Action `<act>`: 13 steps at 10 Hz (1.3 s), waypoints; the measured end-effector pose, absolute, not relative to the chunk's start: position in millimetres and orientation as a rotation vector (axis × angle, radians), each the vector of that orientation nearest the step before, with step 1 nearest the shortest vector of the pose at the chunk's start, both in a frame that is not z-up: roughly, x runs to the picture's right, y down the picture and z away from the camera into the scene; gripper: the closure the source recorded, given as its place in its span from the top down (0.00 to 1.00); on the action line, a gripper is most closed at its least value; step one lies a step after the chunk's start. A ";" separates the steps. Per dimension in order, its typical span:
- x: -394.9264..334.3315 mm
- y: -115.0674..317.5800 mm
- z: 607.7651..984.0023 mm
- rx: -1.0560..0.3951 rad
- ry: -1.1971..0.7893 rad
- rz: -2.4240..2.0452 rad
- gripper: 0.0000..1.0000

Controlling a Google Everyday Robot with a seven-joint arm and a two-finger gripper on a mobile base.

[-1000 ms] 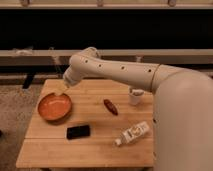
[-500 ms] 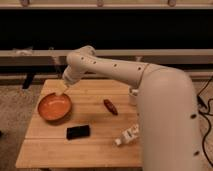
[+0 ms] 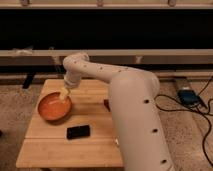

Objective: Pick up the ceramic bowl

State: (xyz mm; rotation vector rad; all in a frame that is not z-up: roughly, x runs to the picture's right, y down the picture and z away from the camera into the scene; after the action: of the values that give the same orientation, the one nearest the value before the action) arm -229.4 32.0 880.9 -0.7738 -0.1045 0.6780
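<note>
The ceramic bowl (image 3: pixel 54 107) is a round, shallow orange bowl with a darker rim. It sits on the left part of the wooden table (image 3: pixel 50 147). My gripper (image 3: pixel 65 94) hangs from the white arm and reaches down towards the bowl's far right rim. The white arm (image 3: pixel 130 110) fills the right side of the view and hides the table's right half.
A black phone (image 3: pixel 78 132) lies flat on the table in front of the bowl. A small red object (image 3: pixel 106 104) shows partly beside the arm. A blue box with cables (image 3: pixel 187 96) lies on the floor at the right. A dark wall with rails stands behind.
The arm has come down and now covers the table's right half, hiding the white cup and the bottle. The gripper has moved down towards the bowl's rim.
</note>
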 end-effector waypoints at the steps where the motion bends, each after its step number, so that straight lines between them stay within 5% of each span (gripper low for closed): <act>1: -232.3 38.5 888.5 -0.789 -0.073 0.667 0.80; 8: -251.3 76.3 915.5 -0.853 0.041 0.617 0.77; 13: -254.2 85.9 918.3 -0.882 0.075 0.589 0.28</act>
State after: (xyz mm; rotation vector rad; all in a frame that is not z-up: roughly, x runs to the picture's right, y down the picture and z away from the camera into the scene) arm -254.2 85.9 918.3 -0.8816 0.0747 0.5893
